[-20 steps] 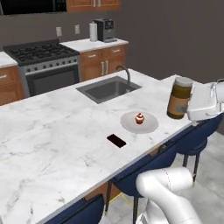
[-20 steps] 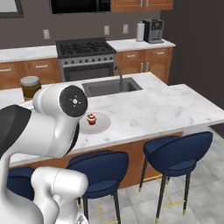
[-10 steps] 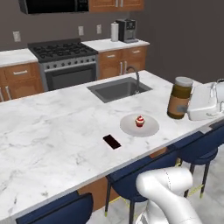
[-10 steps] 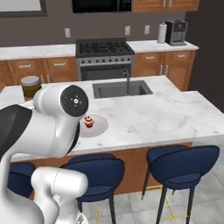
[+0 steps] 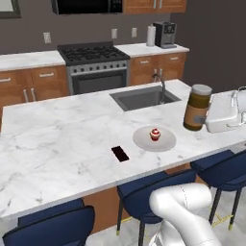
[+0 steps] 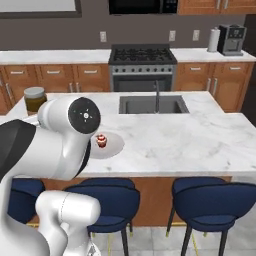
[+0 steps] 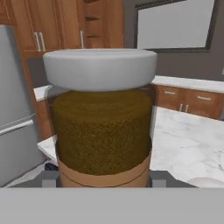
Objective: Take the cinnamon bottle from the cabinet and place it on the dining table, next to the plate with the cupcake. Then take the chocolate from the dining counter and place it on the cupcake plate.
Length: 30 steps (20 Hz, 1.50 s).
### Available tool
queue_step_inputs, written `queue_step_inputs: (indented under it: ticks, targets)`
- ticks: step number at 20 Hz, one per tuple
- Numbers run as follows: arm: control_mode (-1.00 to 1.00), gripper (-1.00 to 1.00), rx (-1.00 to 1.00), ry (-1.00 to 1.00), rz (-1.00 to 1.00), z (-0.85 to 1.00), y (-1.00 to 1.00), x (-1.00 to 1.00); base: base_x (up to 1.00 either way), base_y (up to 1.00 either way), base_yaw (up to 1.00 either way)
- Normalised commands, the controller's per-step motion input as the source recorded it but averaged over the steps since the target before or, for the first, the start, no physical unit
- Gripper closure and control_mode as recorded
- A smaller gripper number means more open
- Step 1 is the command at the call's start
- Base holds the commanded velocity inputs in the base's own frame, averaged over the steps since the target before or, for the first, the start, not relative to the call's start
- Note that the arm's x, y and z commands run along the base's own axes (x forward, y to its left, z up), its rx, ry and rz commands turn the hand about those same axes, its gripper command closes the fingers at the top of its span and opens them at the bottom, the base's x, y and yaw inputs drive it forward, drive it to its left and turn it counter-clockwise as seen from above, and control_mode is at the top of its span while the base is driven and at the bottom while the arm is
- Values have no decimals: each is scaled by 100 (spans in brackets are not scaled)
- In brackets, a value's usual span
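Marble desk (image 5: 62, 144) with the claw (image 5: 207, 118) grasping the cinnamon bottle (image 5: 196, 107), held upright over the desk's right end, near its front edge. The plate (image 5: 144, 141) bearing the cupcake (image 5: 154, 134) lies near the front edge, left of the bottle. The chocolate (image 5: 120, 153) lies just left of the plate, apart from it.

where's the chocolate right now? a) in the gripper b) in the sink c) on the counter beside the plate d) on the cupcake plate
c: the chocolate lies flat on the counter, apart from the plate that holds the cupcake; the gripper is shut on the bottle.
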Motion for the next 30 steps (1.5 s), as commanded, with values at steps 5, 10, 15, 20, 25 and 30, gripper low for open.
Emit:
queue_step_inputs:
  ticks: [5, 10, 15, 20, 25, 30]
  targets:
    - [100, 100, 0, 0, 0, 0, 0, 0, -1, -65, 20]
    - [100, 100, 0, 0, 0, 0, 0, 0, 4, -63, 17]
    - [100, 100, 0, 0, 0, 0, 0, 0, 27, -52, 16]
    - [100, 100, 0, 0, 0, 0, 0, 0, 39, -45, 17]
    - [100, 100, 0, 0, 0, 0, 0, 0, 47, -41, 15]
    - [100, 100, 0, 0, 0, 0, 0, 0, 64, -37, 8]
